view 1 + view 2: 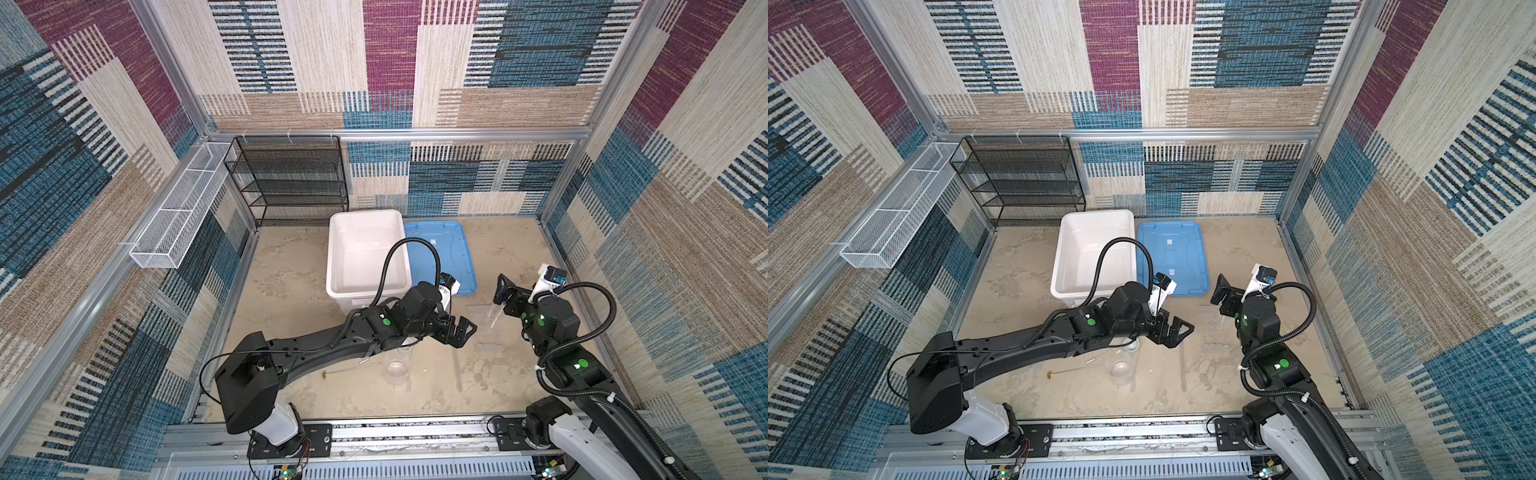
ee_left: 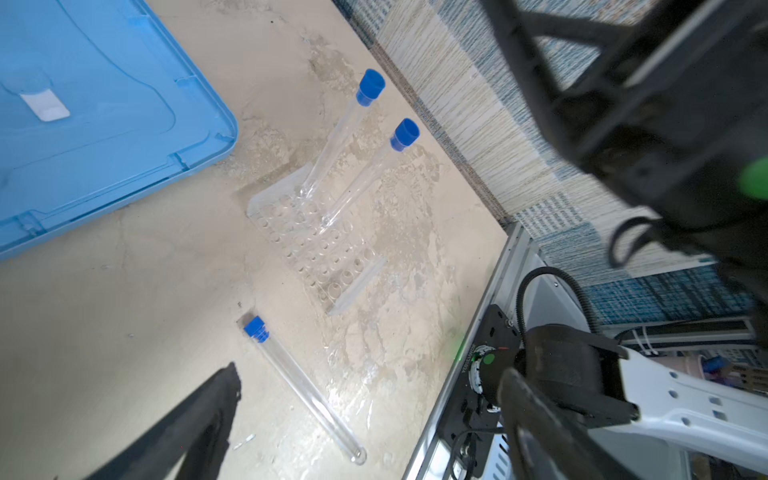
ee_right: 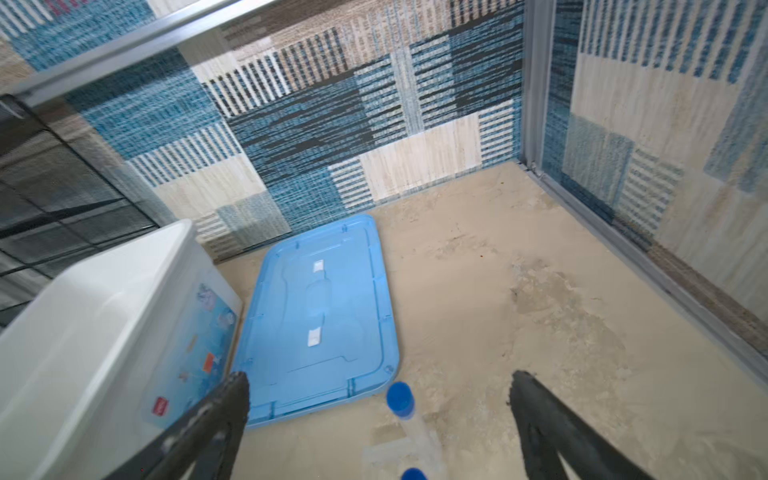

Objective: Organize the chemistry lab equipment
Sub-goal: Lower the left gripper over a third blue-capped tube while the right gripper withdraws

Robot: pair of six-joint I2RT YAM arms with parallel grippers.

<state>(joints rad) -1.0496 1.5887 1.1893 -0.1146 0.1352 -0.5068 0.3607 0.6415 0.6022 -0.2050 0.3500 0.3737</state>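
while both arms hang over the sandy floor, i see two capped tubes (image 2: pixel 347 137) standing tilted in the clear rack (image 2: pixel 316 245) — their blue caps up, side by side, at the end of the rack nearest the blue lid (image 2: pixel 95 116). the third tube (image 2: pixel 303 386) lies flat on the floor just off the rack's other end, apart from it.

my right gripper (image 3: pixel 378 419) is released, its two dark fingers spread wide with nothing between them; one cap (image 3: pixel 400 400) of a racked tube sits just below the gap, not touched. in a top view that gripper (image 1: pixel 505 297) hangs above the rack's lid-side end.

my left gripper (image 1: pixel 459 332) is also spread open and holds nothing — it hovers beside the rack, on the side toward the beaker (image 1: pixel 397 365).

the beaker stands upright on the floor, away from the rack and partly under my left arm. a thin rod (image 1: pixel 353 369) lies flat on the far side of the beaker from the rack, one end close to it. the white bin (image 1: pixel 365 253) sits next to the lid, beyond the rack. i can't make out the tweezers.
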